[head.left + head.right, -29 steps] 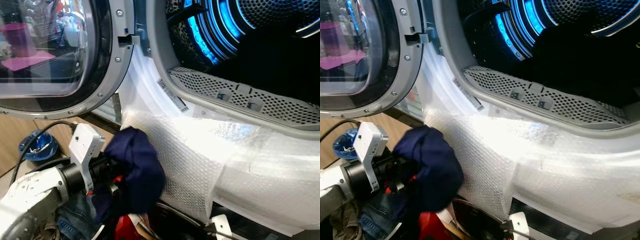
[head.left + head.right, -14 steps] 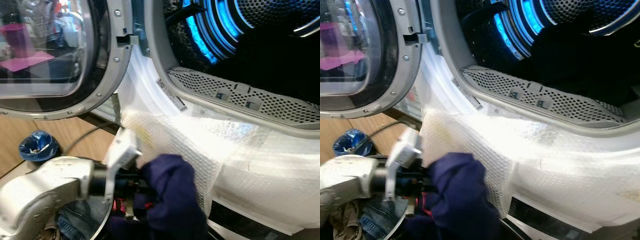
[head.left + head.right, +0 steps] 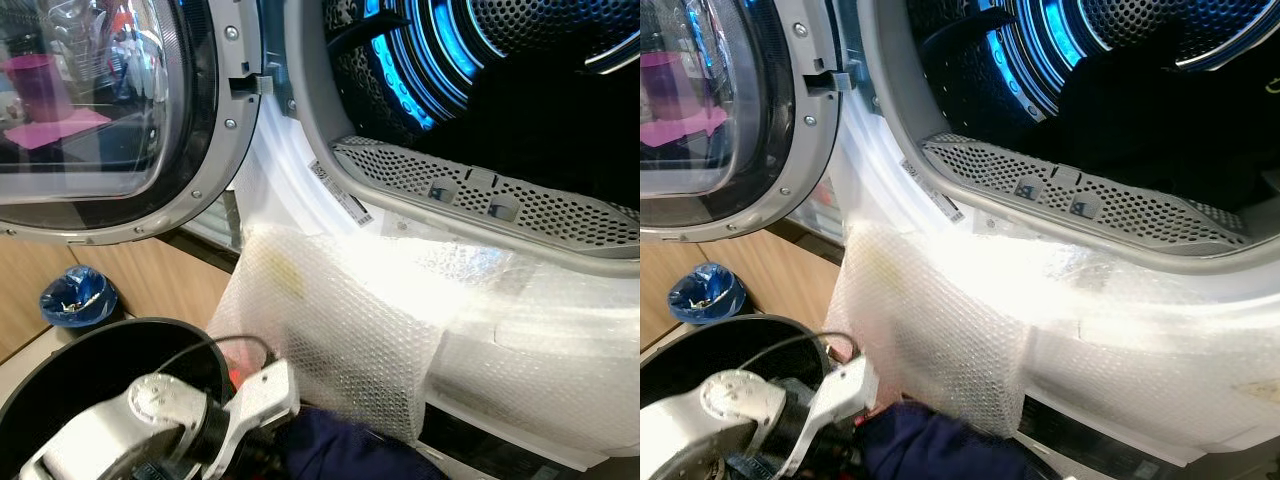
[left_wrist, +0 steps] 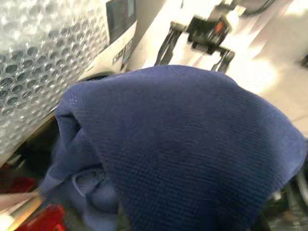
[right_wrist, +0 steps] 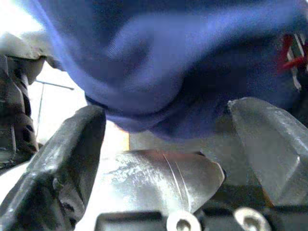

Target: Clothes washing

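End effector on the left arm [image 3: 272, 442] sits low, below the washing machine's [image 3: 330, 150] open mouth, with one navy garment [image 3: 345, 452] bunched right in front of it. The left wrist view has that cloth [image 4: 183, 149] draped across the camera, so I cannot tell whether it is gripped or how wide the end effector stands. The right end effector [image 5: 166, 120] is spread wide, its two black fingers [image 5: 62, 159] well apart and clamped on nothing, with a fold of the same navy cloth hanging just past their tips.

One machine takes up most of the head views. Its perforated drum [image 3: 540, 40] is lit blue inside, and a perforated grey strip [image 3: 480, 195] with two small tabs runs along the lower lip of the mouth. One round glass door [image 3: 110, 110] is swung open to the left of the mouth; its glass reflects a room with pink items. One sheet of bubble wrap [image 3: 340, 320] hangs over the white front panel beneath the mouth. One round black tub [image 3: 90, 370] sits below the door, left of the bubble wrap, and the silver left arm [image 3: 130, 430] reaches across it. One small bin lined with a blue bag [image 3: 75, 295] stands by the wood-toned panel [image 3: 150, 285] under the door. Something red [image 4: 48, 216] shows beneath the garment in the left wrist view.
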Controlling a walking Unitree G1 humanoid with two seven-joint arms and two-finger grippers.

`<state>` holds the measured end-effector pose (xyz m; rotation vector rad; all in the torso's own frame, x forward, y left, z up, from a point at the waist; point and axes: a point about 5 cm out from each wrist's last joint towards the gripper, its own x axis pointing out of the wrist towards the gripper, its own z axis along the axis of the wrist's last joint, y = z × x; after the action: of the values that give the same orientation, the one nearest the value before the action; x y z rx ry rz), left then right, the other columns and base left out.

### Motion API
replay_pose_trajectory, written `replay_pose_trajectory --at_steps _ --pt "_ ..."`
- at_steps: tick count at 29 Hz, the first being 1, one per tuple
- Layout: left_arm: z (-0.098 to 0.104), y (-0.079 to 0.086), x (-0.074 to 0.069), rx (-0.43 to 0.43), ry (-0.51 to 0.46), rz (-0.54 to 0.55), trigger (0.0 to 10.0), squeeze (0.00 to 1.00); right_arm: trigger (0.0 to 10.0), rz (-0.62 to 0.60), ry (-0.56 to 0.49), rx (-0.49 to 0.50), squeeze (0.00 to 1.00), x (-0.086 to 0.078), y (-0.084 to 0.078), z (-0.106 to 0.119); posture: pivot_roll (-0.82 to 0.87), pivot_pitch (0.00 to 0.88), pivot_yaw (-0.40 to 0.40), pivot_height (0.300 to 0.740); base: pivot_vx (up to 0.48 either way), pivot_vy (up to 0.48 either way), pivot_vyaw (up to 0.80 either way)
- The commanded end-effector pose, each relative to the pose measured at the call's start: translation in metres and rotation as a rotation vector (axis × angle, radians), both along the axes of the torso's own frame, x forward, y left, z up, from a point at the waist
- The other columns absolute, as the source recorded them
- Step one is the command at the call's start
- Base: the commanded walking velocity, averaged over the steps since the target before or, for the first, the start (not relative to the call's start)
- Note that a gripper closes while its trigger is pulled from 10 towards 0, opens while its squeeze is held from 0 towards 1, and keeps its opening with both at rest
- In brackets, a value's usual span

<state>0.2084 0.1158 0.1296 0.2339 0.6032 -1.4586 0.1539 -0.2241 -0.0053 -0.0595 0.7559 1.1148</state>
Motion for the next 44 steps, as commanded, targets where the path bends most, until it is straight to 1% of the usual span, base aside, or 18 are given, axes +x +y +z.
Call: replay_pose_trajectory --at_steps 1,4,5,9,13,19,23,25,26,28,29,31,32,35,36,38,43,44 --pt "-0.007 -0.001 0.002 0.017 -0.026 0.011 0.0 0.00 10.0 0.009 -0.007 -0.007 1.00 0.000 -0.003 0.005 0.01 0.058 -0.010 0.740 0.000 0.000 0.00" --pt "-0.021 -0.008 0.012 0.003 -0.043 0.112 0.0 0.00 10.0 -0.003 -0.018 0.026 1.00 0.005 -0.002 0.013 0.00 0.052 -0.010 0.740 0.000 0.000 0.00" --pt "-0.028 -0.017 0.018 -0.020 -0.046 0.172 0.0 0.00 10.0 0.008 -0.027 0.049 1.00 0.007 0.002 0.017 0.00 0.047 -0.012 0.740 0.000 0.000 0.00" --pt "-0.035 -0.035 0.015 -0.051 -0.028 0.151 0.0 0.00 10.0 0.043 -0.037 0.063 1.00 0.009 0.015 0.019 0.00 0.046 -0.013 0.740 0.000 0.000 0.00" --pt "-0.034 -0.053 0.018 -0.106 -0.024 0.159 0.0 0.00 10.0 0.011 -0.043 0.096 1.00 0.014 0.031 0.017 0.00 0.063 -0.012 0.740 0.000 0.000 0.00" --pt "-0.033 -0.066 0.020 -0.142 -0.020 0.158 0.0 0.00 10.0 -0.032 -0.035 0.095 1.00 0.015 0.040 0.010 0.00 0.070 -0.011 0.740 0.000 0.000 0.00" --pt "-0.028 -0.080 0.022 -0.165 -0.030 0.136 0.0 0.00 10.0 -0.209 -0.086 0.078 1.00 0.032 0.047 0.004 0.00 0.082 -0.008 0.740 0.000 0.000 0.00" --pt "-0.025 -0.086 0.023 -0.188 -0.026 0.129 0.0 0.00 10.0 -0.248 -0.095 0.093 1.00 0.035 0.050 0.004 0.00 0.082 -0.008 0.740 0.000 0.000 0.00" --pt "-0.022 -0.090 0.023 -0.202 -0.023 0.120 0.0 0.00 10.0 -0.269 -0.105 0.076 0.04 0.036 0.050 0.001 0.00 0.084 -0.003 0.740 0.000 0.000 0.00" --pt "-0.022 -0.091 0.023 -0.204 -0.025 0.117 0.0 0.00 10.0 -0.281 -0.107 0.061 0.04 0.037 0.050 0.000 0.00 0.084 -0.003 0.740 0.000 0.000 0.00" --pt "-0.020 -0.094 0.023 -0.213 -0.025 0.111 0.0 0.00 10.0 -0.305 -0.105 0.053 0.00 0.038 0.049 -0.002 0.00 0.085 -0.003 0.740 0.000 0.000 0.00" --pt "-0.016 -0.098 0.024 -0.227 -0.027 0.106 0.0 0.00 10.0 -0.363 -0.092 0.063 0.00 0.040 0.049 -0.005 0.00 0.086 -0.002 0.740 0.000 0.000 0.00" --pt "-0.014 -0.101 0.025 -0.237 -0.029 0.099 0.0 0.00 10.0 -0.420 -0.060 0.143 0.00 0.041 0.050 -0.002 0.00 0.086 -0.001 0.740 0.000 0.000 0.00" --pt "-0.013 -0.102 0.025 -0.240 -0.030 0.097 0.0 0.00 10.0 -0.439 -0.043 0.230 0.00 0.042 0.052 0.004 0.00 0.087 0.004 0.740 0.000 0.000 0.00" --pt "-0.012 -0.103 0.025 -0.242 -0.027 0.093 0.0 0.00 10.0 -0.417 -0.034 0.267 0.00 0.039 0.054 0.007 0.00 0.087 0.005 0.740 0.000 0.000 0.00" --pt "-0.012 -0.105 0.024 -0.244 -0.022 0.087 0.0 0.00 10.0 -0.392 -0.020 0.305 0.00 0.036 0.057 0.011 0.00 0.087 0.006 0.740 0.000 0.000 0.00" --pt "-0.010 -0.109 0.022 -0.251 -0.018 0.073 0.0 0.00 10.0 -0.417 0.014 0.356 0.00 0.038 0.064 0.012 0.00 0.086 0.006 0.740 0.000 0.000 0.00" --pt "-0.010 -0.112 0.021 -0.253 -0.019 0.070 0.0 0.00 10.0 -0.396 0.037 0.414 0.00 0.036 0.069 0.016 0.00 0.086 0.007 0.740 0.000 0.000 0.00"
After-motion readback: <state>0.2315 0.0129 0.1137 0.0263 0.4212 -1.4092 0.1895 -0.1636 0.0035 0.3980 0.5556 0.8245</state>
